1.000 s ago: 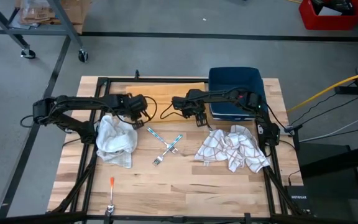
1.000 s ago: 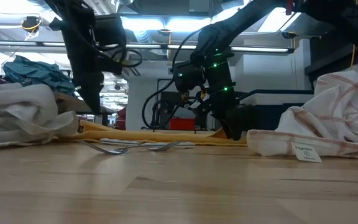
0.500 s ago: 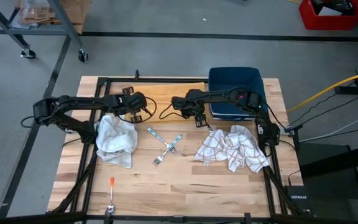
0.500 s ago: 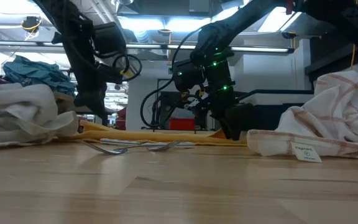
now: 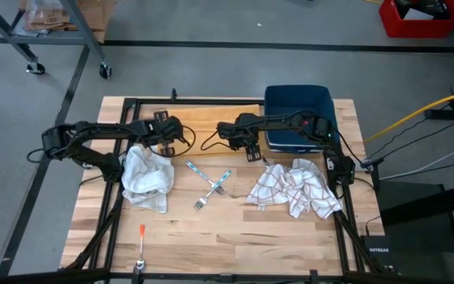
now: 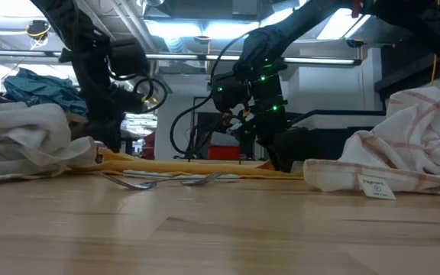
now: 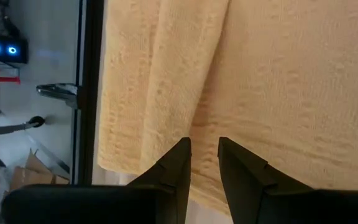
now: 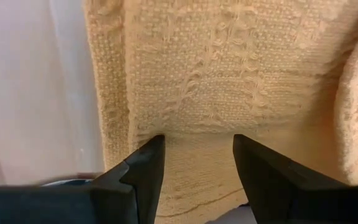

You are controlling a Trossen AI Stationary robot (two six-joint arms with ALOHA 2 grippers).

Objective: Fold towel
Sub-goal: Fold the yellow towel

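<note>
Table [image 5: 235, 229]: yellow towel [image 6: 197, 166] flat, long axis left-right.

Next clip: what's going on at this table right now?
Both arms are working on a yellow woven towel lying along the far side of the wooden table. The left gripper and the right gripper are low over the cloth, jaws open, neither holding it. A crumpled white towel, a checked cloth, crossed metal forks and a dark blue bin sit untouched.
</note>
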